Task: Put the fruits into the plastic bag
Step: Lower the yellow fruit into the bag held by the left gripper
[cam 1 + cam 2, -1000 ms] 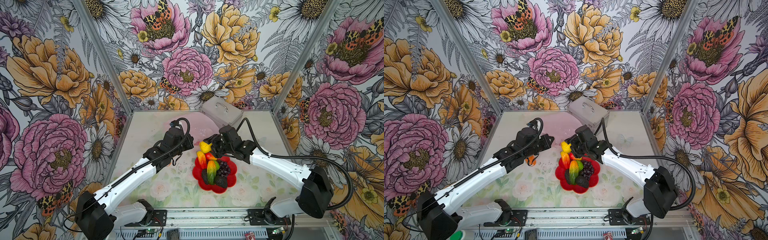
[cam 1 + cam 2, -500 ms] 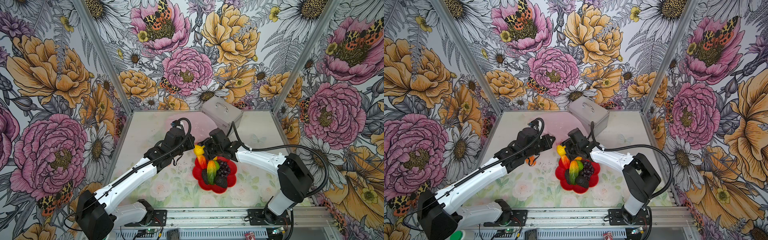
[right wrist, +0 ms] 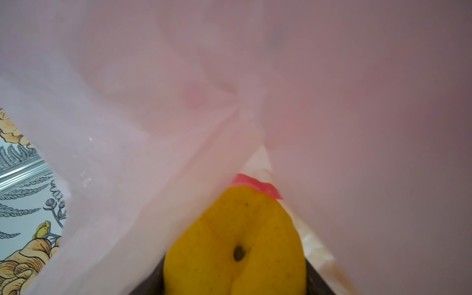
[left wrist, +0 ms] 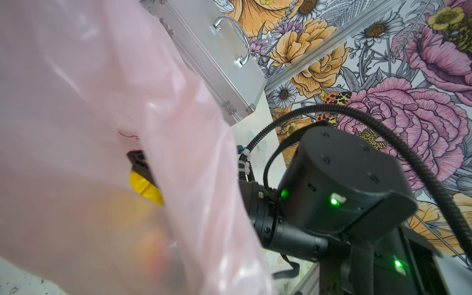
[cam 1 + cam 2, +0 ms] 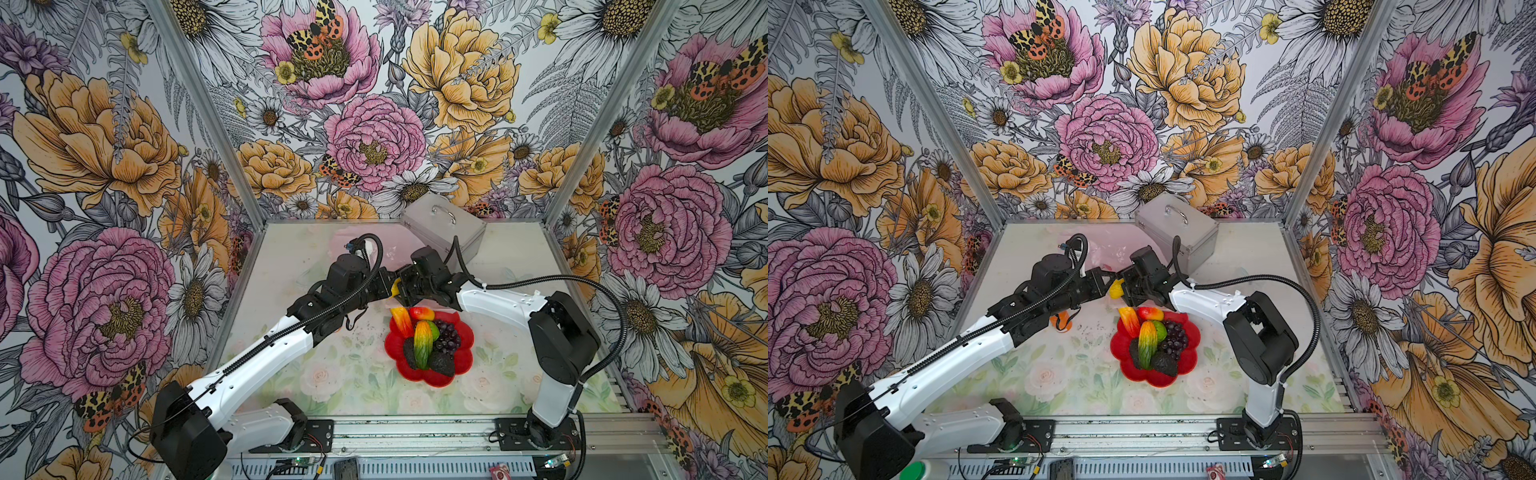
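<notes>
Mostly hazy pink bag (image 4: 76,76); dimpled yellow lemon (image 3: 235,242)

Floral wallpaper walls (image 5: 374,145), aluminium corner posts (image 5: 203,104), pale rose-print tabletop (image 5: 353,374).

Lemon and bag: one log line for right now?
left gripper shut on plastic bag | right gripper shut on lemon, amid bag folds | not yet released | other fruits on red plate

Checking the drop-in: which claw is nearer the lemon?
Right. The right claw grips the lemon at the pink plastic bag's mouth. The left claw sits just left of it in both top views, shut on the bag's edge.
</notes>
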Available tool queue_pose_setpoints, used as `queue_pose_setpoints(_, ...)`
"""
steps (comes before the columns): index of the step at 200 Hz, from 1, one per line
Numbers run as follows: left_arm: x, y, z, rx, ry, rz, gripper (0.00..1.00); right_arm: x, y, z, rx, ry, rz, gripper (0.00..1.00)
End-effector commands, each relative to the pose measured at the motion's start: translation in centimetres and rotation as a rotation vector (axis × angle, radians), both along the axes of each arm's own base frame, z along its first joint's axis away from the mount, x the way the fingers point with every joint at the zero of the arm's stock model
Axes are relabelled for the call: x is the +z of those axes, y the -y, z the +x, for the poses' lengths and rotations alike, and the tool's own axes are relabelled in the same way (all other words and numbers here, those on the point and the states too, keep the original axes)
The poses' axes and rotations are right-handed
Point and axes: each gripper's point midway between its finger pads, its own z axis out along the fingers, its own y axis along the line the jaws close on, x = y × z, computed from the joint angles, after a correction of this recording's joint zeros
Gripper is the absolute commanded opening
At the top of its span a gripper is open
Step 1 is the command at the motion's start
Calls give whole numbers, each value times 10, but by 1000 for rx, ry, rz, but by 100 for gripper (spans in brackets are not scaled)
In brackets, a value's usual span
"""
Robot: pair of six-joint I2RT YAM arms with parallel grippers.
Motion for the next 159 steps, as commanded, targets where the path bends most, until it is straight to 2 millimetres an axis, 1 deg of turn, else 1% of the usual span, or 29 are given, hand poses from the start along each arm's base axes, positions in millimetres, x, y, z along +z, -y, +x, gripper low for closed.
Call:
queue_pose_setpoints(1,-3,4,-7,-60,-7,-6,0,32,-4,26,-18,82,54,33)
queue_pose_setpoints(20,-6,2,-7,-59,-13,-6,0,37,1,37,-36,98,57,33)
queue_pose_setpoints(37,-6,1,-6,-56,-12,-10,0,35,8,44,-53,107,42,33)
queue_pose_setpoints(50,-5,0,-4,-50,-10,-18,0,25,15,49,-65,109,14,34)
queue_pose_setpoints(67,-4,-1,-2,-48,-14,-38,0,2,27,52,-88,74,-20,34)
queue_pose_setpoints(98,-7,-2,-1,-48,-28,-45,0,-27,39,58,-92,44,-60,35)
queue_pose_setpoints(131,-9,-7,0,-36,-38,-45,0,-42,36,68,-88,35,-31,38)
queue_pose_setpoints(159,-10,-11,2,-24,-44,-49,0,-49,35,74,-80,34,-26,45)
